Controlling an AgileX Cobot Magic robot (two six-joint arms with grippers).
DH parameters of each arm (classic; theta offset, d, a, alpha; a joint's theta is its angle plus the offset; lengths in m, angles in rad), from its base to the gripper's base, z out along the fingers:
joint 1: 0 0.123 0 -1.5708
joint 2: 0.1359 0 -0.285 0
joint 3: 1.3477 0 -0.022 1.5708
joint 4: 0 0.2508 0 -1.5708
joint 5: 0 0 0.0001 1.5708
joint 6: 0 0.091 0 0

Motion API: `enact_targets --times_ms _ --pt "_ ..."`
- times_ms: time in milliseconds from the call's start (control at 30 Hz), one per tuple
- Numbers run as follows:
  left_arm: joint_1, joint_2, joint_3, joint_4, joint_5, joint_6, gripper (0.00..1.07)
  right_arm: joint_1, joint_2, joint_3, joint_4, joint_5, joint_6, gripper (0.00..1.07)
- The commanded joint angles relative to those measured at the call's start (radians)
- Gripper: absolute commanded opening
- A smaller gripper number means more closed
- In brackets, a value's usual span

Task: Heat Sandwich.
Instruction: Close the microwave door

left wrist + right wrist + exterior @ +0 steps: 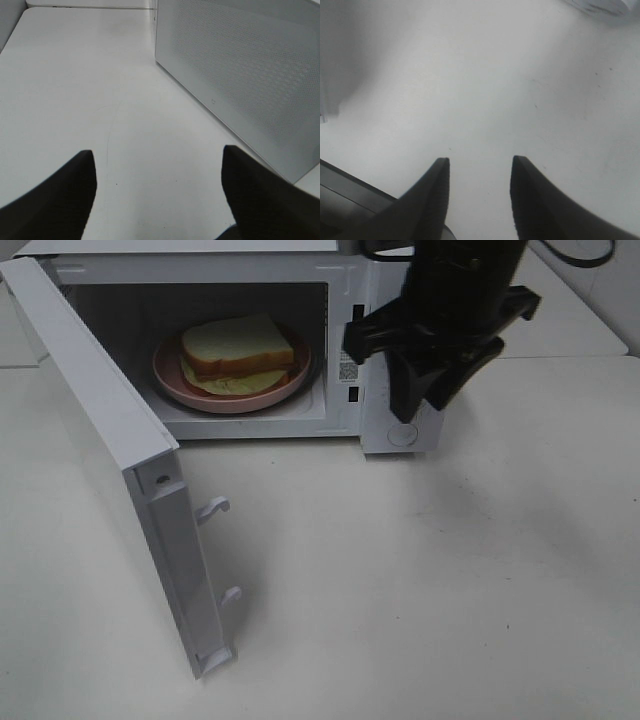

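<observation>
The sandwich (235, 345), white bread with a tan crust and pale filling, lies on a round pink plate (232, 401) inside the open microwave (342, 300). Its door (100, 410) is swung wide out to the left. My right gripper (420, 408) hangs in front of the microwave's right-hand panel, fingers pointing down. In the right wrist view the right gripper (480, 160) is open over bare table, nothing between its fingers. The left gripper (157, 150) is out of the exterior view. It stands open and empty, low over the table, beside the door's perforated outer face (250, 75).
Two white latch hooks (214, 507) stick out from the door's free edge. The white table (420, 590) spreads in front of the microwave. A round knob (403, 433) sits low on the panel, just under my right gripper.
</observation>
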Motion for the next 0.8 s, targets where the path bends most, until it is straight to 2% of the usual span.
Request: enact_targets --times_ms 33,67,167,233,300,367,500,533,600,700,767,800 --pt "-0.004 -0.023 0.003 0.000 -0.013 -0.003 0.67 -0.077 -0.072 0.075 -0.002 0.033 -0.013 0.41" --pt "-0.004 -0.023 0.003 0.000 -0.013 -0.003 0.67 -0.137 -0.117 0.109 -0.002 0.033 -0.020 0.41" --pt "-0.004 -0.023 0.003 0.000 -0.013 -0.003 0.67 -0.198 -0.160 0.140 -0.002 0.033 -0.020 0.41" --pt "-0.004 -0.023 0.003 0.000 -0.013 -0.003 0.67 -0.295 -0.225 0.191 -0.001 0.033 -0.020 0.41" --pt "-0.004 -0.023 0.003 0.000 -0.013 -0.003 0.67 -0.327 -0.250 0.212 -0.001 0.033 -0.020 0.41" --pt "-0.004 -0.023 0.003 0.000 -0.013 -0.003 0.67 -0.410 -0.326 0.280 -0.001 0.032 -0.030 0.41" --pt "-0.004 -0.023 0.003 0.000 -0.013 -0.003 0.67 -0.461 -0.398 0.350 -0.001 0.032 -0.030 0.41" --pt "-0.004 -0.023 0.003 0.000 -0.013 -0.003 0.67 -0.484 -0.458 0.410 -0.001 0.028 -0.030 0.41" --pt "-0.004 -0.023 0.003 0.000 -0.013 -0.003 0.67 -0.491 -0.490 0.441 -0.001 0.026 -0.030 0.41" --pt "-0.004 -0.023 0.003 0.000 -0.013 -0.003 0.67 -0.500 -0.618 0.566 0.000 -0.002 -0.026 0.41" --pt "-0.004 -0.023 0.003 0.000 -0.013 -0.003 0.67 -0.500 -0.646 0.593 0.000 -0.012 -0.020 0.41" --pt "-0.004 -0.023 0.003 0.000 -0.013 -0.003 0.67 -0.500 -0.711 0.657 0.000 -0.033 -0.020 0.41"
